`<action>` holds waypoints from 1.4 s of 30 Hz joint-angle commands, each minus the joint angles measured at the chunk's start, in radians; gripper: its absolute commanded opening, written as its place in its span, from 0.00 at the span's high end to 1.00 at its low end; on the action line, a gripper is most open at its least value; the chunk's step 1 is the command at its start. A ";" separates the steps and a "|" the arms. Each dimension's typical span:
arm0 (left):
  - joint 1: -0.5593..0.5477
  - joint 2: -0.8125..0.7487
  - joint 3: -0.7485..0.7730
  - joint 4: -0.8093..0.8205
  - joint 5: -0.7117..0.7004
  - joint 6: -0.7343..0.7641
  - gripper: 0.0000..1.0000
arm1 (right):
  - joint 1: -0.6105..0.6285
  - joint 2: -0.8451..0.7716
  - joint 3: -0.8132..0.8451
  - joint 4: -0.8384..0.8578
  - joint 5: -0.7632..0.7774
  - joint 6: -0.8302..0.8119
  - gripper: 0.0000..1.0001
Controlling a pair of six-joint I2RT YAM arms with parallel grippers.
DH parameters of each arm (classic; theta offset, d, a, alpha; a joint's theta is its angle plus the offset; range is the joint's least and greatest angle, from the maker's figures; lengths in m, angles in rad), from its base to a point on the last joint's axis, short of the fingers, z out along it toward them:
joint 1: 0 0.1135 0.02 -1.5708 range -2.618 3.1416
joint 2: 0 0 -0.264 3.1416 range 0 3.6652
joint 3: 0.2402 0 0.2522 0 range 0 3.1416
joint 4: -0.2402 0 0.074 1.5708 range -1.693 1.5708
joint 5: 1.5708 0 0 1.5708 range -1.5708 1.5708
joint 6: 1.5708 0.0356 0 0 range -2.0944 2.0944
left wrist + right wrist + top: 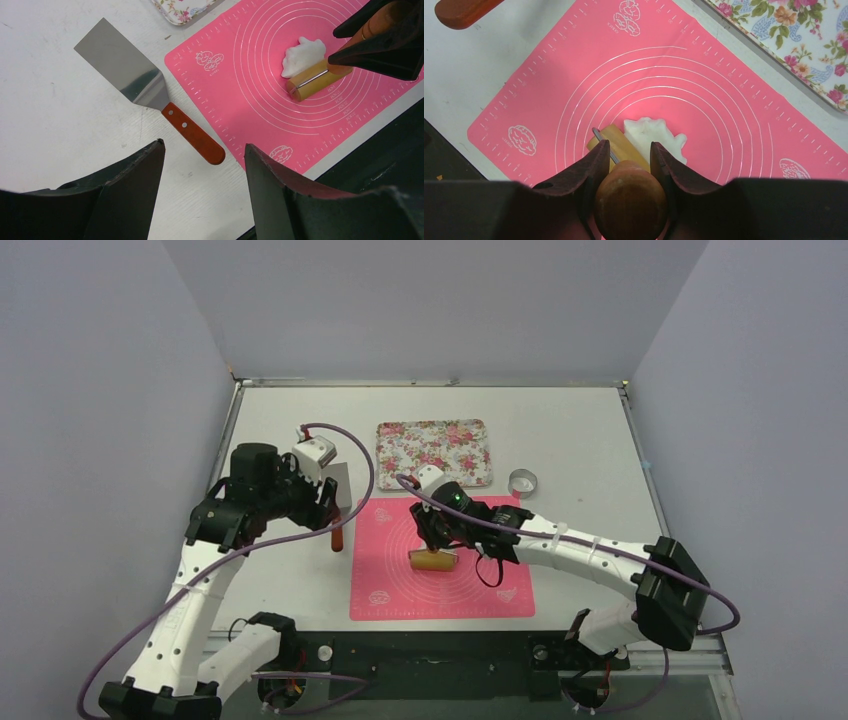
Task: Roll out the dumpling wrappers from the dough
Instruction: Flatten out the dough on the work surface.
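Right tool (630, 152) is clamped on the rolling pin's (614, 142) handle, the roller resting against the dough (655, 135) at the middle of the pink mat (734, 90). Left tool (203, 147), jaws apart, hangs over a spatula (130, 75) on the counter (45, 125).

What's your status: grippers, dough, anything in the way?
Left gripper open, empty, over spatula. Right gripper shut on rolling pin handle. Dough lumpy on mat, roller against its edge. Nothing blocking the roll.

White link shells and black joint housings make up the left arm (190, 590) and right arm (585, 552); purple cables (372, 478) loop behind the left gripper (204, 150) and right gripper (629, 146), each with matte black wedge-shaped fingers (125, 190).
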 commanded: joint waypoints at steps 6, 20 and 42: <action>0.000 0.012 0.049 0.005 0.049 0.013 0.43 | 0.025 -0.148 0.065 -0.096 0.031 -0.096 1.00; -0.072 0.062 0.086 0.067 0.400 0.104 0.43 | -0.098 -0.182 -0.031 0.155 -0.026 -0.104 1.00; -0.331 0.101 -0.311 0.813 0.297 0.008 0.48 | -0.035 -0.098 -0.177 0.344 -0.026 -0.043 1.00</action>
